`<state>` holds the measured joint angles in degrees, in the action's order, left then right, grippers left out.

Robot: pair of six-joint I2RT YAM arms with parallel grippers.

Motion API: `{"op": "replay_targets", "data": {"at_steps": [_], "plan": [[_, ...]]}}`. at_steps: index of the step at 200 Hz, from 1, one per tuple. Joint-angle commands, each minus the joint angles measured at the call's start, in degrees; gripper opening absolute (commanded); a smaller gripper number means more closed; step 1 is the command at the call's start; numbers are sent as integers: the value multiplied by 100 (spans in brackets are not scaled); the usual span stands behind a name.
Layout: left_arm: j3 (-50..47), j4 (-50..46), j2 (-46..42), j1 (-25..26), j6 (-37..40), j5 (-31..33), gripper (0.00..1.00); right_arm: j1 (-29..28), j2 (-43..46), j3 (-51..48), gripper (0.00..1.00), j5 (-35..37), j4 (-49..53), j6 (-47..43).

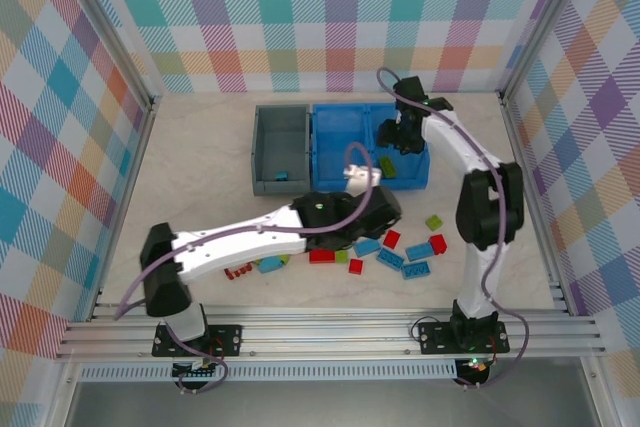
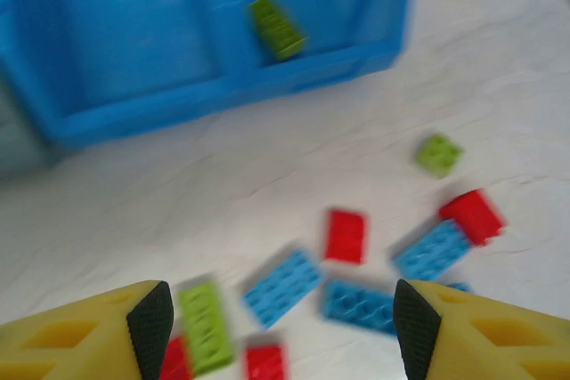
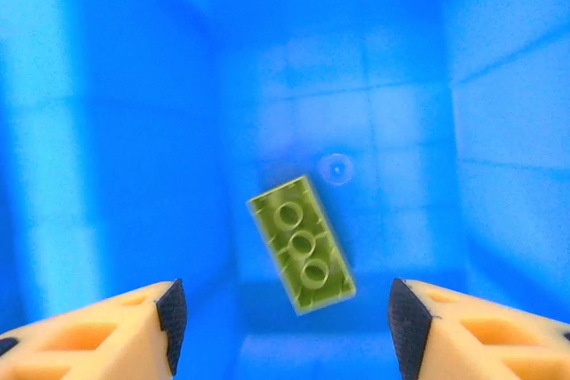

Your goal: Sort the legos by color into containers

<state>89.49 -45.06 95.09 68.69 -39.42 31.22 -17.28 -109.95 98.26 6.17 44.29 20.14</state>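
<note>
1. Over the blue bin (image 1: 340, 142), right compartment, right gripper (image 3: 283, 322) hangs spread; lime green brick (image 3: 301, 245) lies inside.
2. Before that bin, left gripper (image 2: 283, 327) gapes over loose legos (image 2: 346, 236).
3. Likely light, stiff, slick: pinch long sides.

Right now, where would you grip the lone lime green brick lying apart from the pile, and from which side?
Probably from straight above, the left fingers closing on two opposite side walls of the lime green brick. It lies flat on the table, with bare surface around it, so they fit either side; it looks roughly square.
</note>
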Motion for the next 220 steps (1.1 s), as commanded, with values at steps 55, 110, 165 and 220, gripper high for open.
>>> {"op": "replay_targets", "data": {"at_steps": [55, 110, 165, 220], "plan": [[-3905, -1426, -3473, -2171, -2283, -895, 73, -2818, 3618, -3214, 68, -780, -1915, -128], [-5490, -862, -3959, -3181, -2108, -1370, 57, -4841, 3669, -4395, 67, -952, -3220, 690], [-6167, -24, -3856, -3569, -1884, -1467, 41, -5345, 3175, -4268, 65, -899, -3490, 975], [-6137, 250, -3595, -3669, -1521, -1237, 14, -5391, 3092, -4163, 64, -865, -3427, 989]]}}
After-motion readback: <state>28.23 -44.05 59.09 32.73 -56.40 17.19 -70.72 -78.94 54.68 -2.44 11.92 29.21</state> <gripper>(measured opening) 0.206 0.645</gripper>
